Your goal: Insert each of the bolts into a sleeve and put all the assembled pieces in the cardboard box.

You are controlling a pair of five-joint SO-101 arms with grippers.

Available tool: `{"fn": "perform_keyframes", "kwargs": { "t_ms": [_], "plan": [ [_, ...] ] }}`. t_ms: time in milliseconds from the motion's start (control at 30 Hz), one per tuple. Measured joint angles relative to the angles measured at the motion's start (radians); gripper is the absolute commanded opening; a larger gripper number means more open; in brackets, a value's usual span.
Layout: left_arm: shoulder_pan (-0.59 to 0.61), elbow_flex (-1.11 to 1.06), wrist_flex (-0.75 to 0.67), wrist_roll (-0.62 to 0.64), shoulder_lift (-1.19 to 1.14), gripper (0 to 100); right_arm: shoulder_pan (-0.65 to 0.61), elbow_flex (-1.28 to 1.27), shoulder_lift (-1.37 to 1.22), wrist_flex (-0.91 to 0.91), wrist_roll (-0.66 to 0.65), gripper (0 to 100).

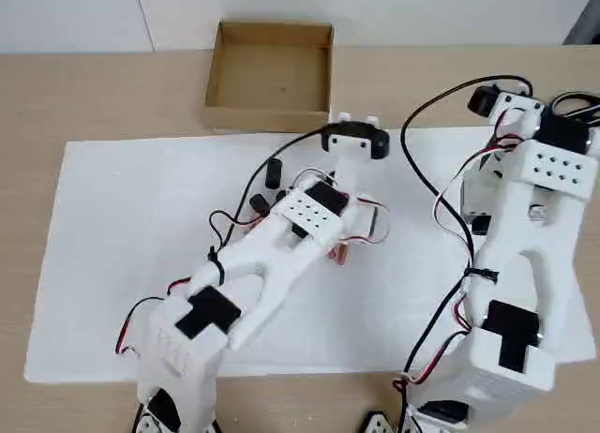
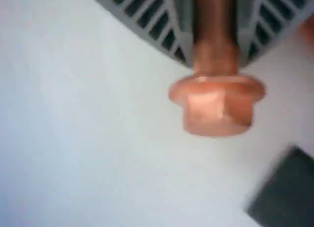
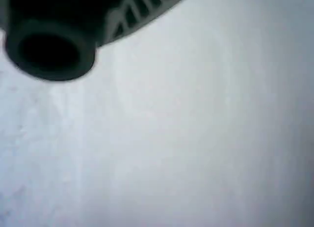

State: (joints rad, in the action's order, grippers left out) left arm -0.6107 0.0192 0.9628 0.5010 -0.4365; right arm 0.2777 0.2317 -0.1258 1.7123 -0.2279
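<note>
Left gripper [image 2: 216, 25] clamps copper bolt [image 2: 216, 106]; right gripper [image 3: 105, 13] grips black sleeve [image 3: 49, 50]. Recommended: align bolt with sleeve bore before pushing.

One box [image 1: 217, 67], one bolt [image 2: 216, 99], at least two sleeves [image 1: 274, 173] [image 3: 49, 52]

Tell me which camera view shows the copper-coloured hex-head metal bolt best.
The left wrist view: the copper-coloured hex-head metal bolt is close up, shank clamped in the left pincer. The high view catches a sliver of it beneath that arm. The right wrist view shows a black tubular sleeve instead.
</note>
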Motion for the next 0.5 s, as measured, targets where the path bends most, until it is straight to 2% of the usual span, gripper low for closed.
{"fn": "perform_keyframes", "kwargs": {
  "t_ms": [333,500],
  "plan": [
    [0.089,-0.002,0.118,-0.064,0.247,0,0.0,0.0,0.003,0.0,0.0,0.7],
    [0.155,-0.002,0.216,-0.176,0.413,0,-0.005,0.009,0.023,0.0,0.0,0.6]
  ]
}}
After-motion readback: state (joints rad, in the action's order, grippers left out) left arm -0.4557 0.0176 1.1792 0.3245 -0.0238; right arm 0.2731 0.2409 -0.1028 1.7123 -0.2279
